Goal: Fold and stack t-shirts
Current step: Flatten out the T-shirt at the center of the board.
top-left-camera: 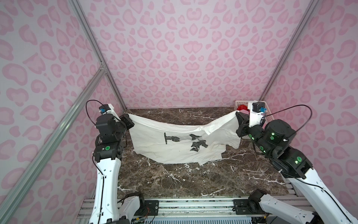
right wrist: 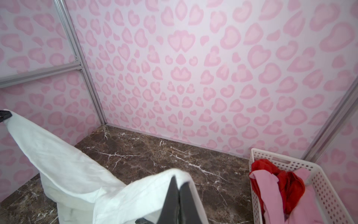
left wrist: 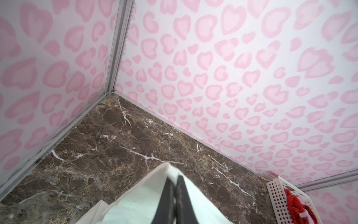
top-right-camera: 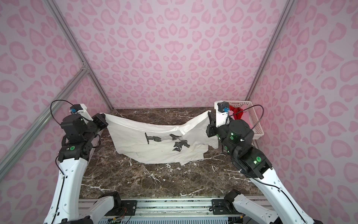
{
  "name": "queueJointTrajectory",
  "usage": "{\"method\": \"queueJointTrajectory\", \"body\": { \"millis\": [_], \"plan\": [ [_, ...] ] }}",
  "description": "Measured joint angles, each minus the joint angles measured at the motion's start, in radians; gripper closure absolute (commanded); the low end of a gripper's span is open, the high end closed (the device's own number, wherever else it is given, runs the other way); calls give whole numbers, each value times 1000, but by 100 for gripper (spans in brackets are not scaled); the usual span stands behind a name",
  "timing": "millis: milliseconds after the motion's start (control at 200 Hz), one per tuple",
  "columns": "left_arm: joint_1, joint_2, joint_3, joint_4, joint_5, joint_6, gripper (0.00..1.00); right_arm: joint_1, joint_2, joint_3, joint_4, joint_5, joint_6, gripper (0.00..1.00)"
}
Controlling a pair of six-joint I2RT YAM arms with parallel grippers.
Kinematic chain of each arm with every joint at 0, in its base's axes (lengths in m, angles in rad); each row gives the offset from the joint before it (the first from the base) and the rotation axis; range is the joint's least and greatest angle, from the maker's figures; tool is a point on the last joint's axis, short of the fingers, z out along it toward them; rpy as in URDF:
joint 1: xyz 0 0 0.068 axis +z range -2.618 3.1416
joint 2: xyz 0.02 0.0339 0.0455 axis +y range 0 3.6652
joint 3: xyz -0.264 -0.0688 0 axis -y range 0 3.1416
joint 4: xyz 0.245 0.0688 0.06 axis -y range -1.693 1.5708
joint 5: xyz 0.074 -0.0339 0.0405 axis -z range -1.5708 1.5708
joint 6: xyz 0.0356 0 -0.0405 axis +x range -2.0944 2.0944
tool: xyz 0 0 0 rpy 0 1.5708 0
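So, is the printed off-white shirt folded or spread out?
Spread out: off-white t-shirt hangs between left tool and right tool, lower edge on the table.

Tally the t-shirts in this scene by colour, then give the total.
Off-white cloth t-shirt with black graphic print: 1
Light pink cloth t-shirt: 1
Bright red cloth t-shirt: 1
Total: 3

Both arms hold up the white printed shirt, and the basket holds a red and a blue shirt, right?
Not blue: the right wrist view shows a light pink shirt with the red shirt in the basket. The rest is right.
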Motion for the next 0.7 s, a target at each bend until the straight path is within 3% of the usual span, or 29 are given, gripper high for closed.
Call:
{"method": "queueJointTrajectory", "body": {
  "millis": [280, 460, 700],
  "plan": [
    [0, -138, 342, -149, 32, 31, 95, 0, -195, 148, 90, -60, -85, 100],
    [0, -187, 559, -209, 21, 41, 95, 0, -235, 231, 146, -130, -88, 100],
    [-2, -177, 603, -271, -20, 48, 95, 0, -129, 346, 171, -182, -68, 100]
  ]
}}
